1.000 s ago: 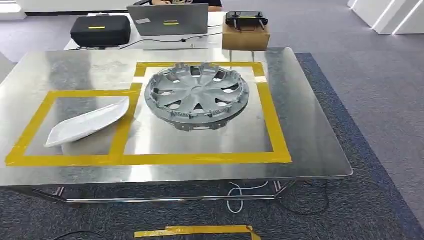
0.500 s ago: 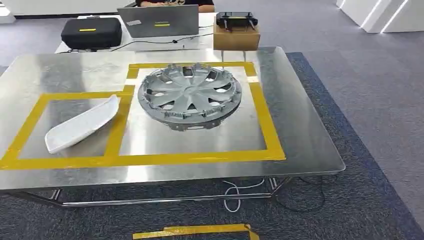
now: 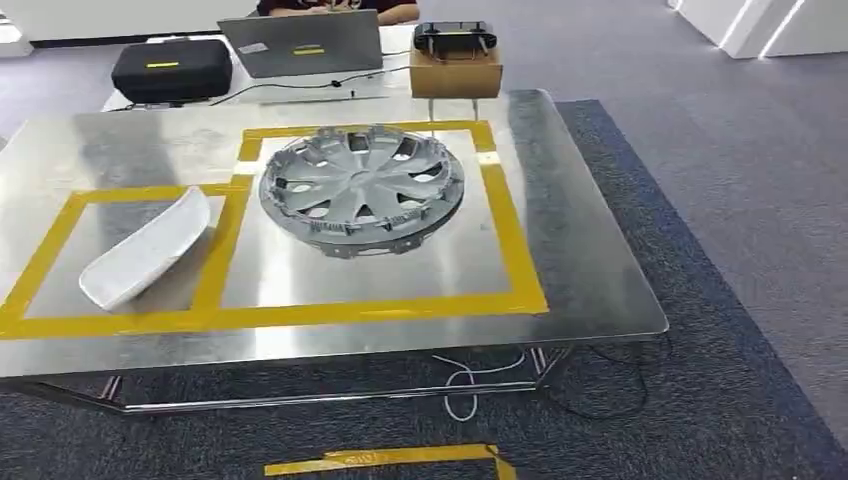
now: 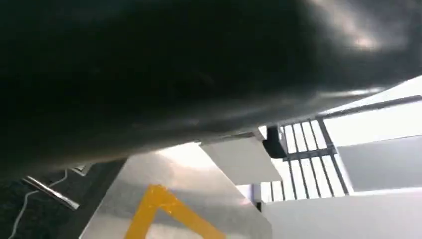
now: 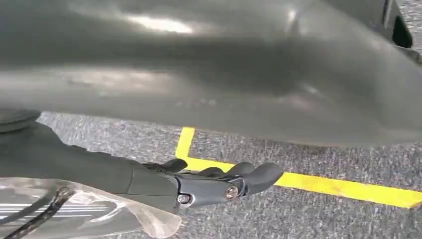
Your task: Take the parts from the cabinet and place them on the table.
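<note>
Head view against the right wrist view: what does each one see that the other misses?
The head view alone takes in the metal table with the silver wheel cover and the white curved part inside yellow tape frames, plus a laptop and a black case behind. The right wrist view alone has the right hand, fingers extended and holding nothing, over the floor. Both share grey carpet marked with yellow floor tape.

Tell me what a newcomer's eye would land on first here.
The silver wheel cover dominates, lying in the larger yellow-taped box near the far middle of the shiny metal table. Left of it, a white curved panel lies in the smaller taped box. Behind the table sit a laptop and a black case.
</note>
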`<state>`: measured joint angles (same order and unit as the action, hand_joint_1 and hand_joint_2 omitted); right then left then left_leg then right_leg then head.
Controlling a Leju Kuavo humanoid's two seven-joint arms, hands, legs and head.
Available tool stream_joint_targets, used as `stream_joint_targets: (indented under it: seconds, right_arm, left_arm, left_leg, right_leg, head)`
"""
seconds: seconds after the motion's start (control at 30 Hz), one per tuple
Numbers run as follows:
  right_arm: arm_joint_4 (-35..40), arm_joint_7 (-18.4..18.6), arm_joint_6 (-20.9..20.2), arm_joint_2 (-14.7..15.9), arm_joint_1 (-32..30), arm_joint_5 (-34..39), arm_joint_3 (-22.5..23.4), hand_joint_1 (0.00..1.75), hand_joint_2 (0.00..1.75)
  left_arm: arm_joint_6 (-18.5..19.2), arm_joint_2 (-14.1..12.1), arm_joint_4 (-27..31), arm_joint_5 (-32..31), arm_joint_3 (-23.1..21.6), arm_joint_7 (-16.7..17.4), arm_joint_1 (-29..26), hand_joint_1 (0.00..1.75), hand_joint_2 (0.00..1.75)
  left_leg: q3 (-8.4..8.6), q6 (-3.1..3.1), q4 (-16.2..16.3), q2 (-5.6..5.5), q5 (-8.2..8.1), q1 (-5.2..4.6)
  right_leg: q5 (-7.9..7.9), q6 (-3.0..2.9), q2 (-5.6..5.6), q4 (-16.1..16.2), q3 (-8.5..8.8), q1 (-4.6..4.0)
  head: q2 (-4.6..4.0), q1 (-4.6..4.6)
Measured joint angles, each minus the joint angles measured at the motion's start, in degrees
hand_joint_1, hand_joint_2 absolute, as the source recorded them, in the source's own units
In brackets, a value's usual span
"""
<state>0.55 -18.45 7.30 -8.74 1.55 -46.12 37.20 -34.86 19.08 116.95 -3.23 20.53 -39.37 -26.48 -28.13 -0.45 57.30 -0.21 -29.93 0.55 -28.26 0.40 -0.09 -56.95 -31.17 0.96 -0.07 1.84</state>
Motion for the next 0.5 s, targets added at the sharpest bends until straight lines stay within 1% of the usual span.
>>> stream_joint_targets:
  seconds: [0.03, 0.1, 0.13, 0.17, 0.2, 0.23, 0.27, 0.3, 0.33, 0.37, 0.4, 0.43, 0.47, 0.5]
  right_arm:
    - [0.0, 0.0, 0.0, 0.0, 0.1, 0.1, 0.0, 0.0, 0.0]
    - [-0.1, -0.1, 0.0, 0.0, 0.0, 0.1, 0.0, 0.0, 0.0]
    - [-0.1, -0.1, 0.0, 0.0, 0.0, 0.1, 0.0, 0.0, 0.0]
    - [-0.1, -0.1, 0.0, 0.0, 0.0, 0.1, 0.0, 0.0, 0.0]
    - [-0.1, -0.1, 0.0, 0.0, 0.0, 0.1, 0.0, 0.0, 0.0]
    - [-0.1, -0.1, 0.0, 0.0, 0.0, 0.1, 0.0, 0.0, 0.0]
    - [-0.1, -0.2, 0.0, 0.0, 0.0, 0.1, 0.0, 0.0, 0.0]
    - [-0.1, -0.2, 0.0, 0.0, 0.0, 0.1, 0.0, 0.0, 0.0]
    - [-0.1, -0.2, 0.0, 0.0, -0.1, 0.1, 0.0, 0.0, 0.0]
    - [-0.1, -0.2, 0.1, 0.0, -0.2, 0.1, 0.0, 0.0, 0.0]
    - [-0.1, -0.2, 0.1, 0.0, -0.2, 0.1, 0.0, 0.0, 0.0]
    - [-0.1, -0.2, 0.1, 0.0, -0.2, 0.1, 0.0, 0.0, 0.0]
    - [-0.1, -0.2, 0.1, 0.0, -0.2, 0.1, 0.0, 0.0, 0.0]
    - [-0.1, -0.2, 0.1, 0.0, -0.1, 0.1, 0.0, 0.0, 0.0]
  left_arm:
    - [0.5, 0.1, -1.1, 0.4, 0.5, -0.1, 0.0, 0.0, 0.0]
    - [0.7, 0.3, -2.0, 0.6, 1.1, -0.4, -0.1, 0.0, 0.0]
    - [0.8, 0.4, -2.4, 0.6, 1.3, -0.5, -0.2, 0.0, 0.0]
    - [0.9, 0.5, -2.8, 0.7, 1.6, -0.5, -0.1, 0.0, 0.0]
    - [0.9, 0.6, -3.1, 0.7, 1.6, -0.5, 0.0, 0.0, 0.0]
    - [0.9, 0.6, -3.3, 0.7, 1.8, -0.6, 0.0, 0.0, 0.0]
    - [0.9, 0.8, -3.7, 0.7, 1.8, -0.6, 0.0, 0.0, 0.0]
    - [0.9, 0.9, -4.1, 0.7, 1.9, -0.6, -0.1, 0.0, 0.0]
    - [0.9, 0.9, -4.4, 0.7, 2.0, -0.6, 0.0, 0.0, 0.0]
    - [0.9, 0.9, -4.6, 0.7, 2.1, -0.6, 0.0, 0.0, 0.0]
    - [0.9, 1.0, -4.7, 0.7, 2.1, -0.6, 0.0, 0.0, 0.0]
    - [0.9, 1.0, -4.8, 0.7, 2.2, -0.6, 0.0, 0.0, 0.0]
    - [0.9, 1.0, -5.0, 0.7, 2.3, -0.6, 0.0, 0.0, 0.0]
    - [0.9, 1.0, -5.1, 0.7, 2.4, -0.6, 0.0, 0.0, 0.0]
  left_leg:
    - [0.25, 0.16, -1.0, 0.0, -0.42, -0.27]
    - [-0.4, 0.53, -0.6, -0.05, -0.2, -0.42]
    - [-0.49, 0.83, -0.6, -0.06, -0.05, -0.5]
    - [-0.51, 1.49, -1.3, 0.03, 0.56, -0.18]
    - [-0.45, 1.83, -1.5, 0.25, 0.91, -0.02]
    - [-0.76, 2.21, -1.5, 0.25, 1.14, -0.01]
    - [-1.07, 2.36, -1.5, 0.33, 1.27, -0.04]
    - [-1.37, 2.48, -1.5, 0.43, 1.45, -0.14]
    - [-1.64, 2.47, -1.4, 0.47, 1.62, -0.21]
    - [-1.8, 2.48, -1.4, 0.48, 1.71, -0.29]
    - [-1.83, 2.43, -1.4, 0.47, 1.78, -0.34]
    - [-1.82, 2.37, -1.3, 0.46, 1.81, -0.38]
    - [-1.8, 2.34, -1.2, 0.45, 1.8, -0.41]
    - [-1.82, 2.29, -0.9, 0.45, 1.79, -0.42]
  right_leg:
    - [0.09, 0.37, 0.09, -0.3, -0.3, -0.4]
    - [0.53, 1.05, 0.11, 0.0, -0.56, -0.23]
    - [0.76, 1.4, 0.11, 0.2, -0.5, -0.15]
    - [0.73, 1.76, 0.17, 0.1, -0.58, -0.24]
    - [-0.39, 1.91, 0.14, -0.7, -1.43, -0.14]
    - [-2.85, 2.03, 0.07, -3.6, -2.58, -0.13]
    - [-5.42, 2.12, 0.05, -8.1, -4.4, -0.09]
    - [-7.88, 2.27, 0.07, -13.3, -6.49, -0.12]
    - [-9.27, 2.35, 0.07, -17.1, -7.96, -0.15]
    - [-9.15, 2.34, 0.06, -18.2, -8.14, -0.15]
    - [-7.72, 2.21, 0.06, -16.4, -6.68, -0.15]
    - [-5.42, 2.0, 0.06, -11.9, -3.97, -0.21]
    - [-3.16, 1.7, 0.06, -6.3, -0.83, -0.3]
    - [-1.51, 1.22, 0.05, -0.7, 2.39, -0.42]
  head:
    - [0.0, 0.02]
    - [0.0, 0.05]
    - [0.0, 0.07]
    - [0.0, 0.04]
    - [0.0, 0.07]
    - [0.0, 0.4]
    - [0.0, 0.52]
    - [0.0, 0.46]
    - [0.0, 0.53]
    - [0.0, 0.44]
    - [0.0, 0.52]
    - [0.0, 0.48]
    - [0.0, 0.5]
    - [0.0, 0.5]
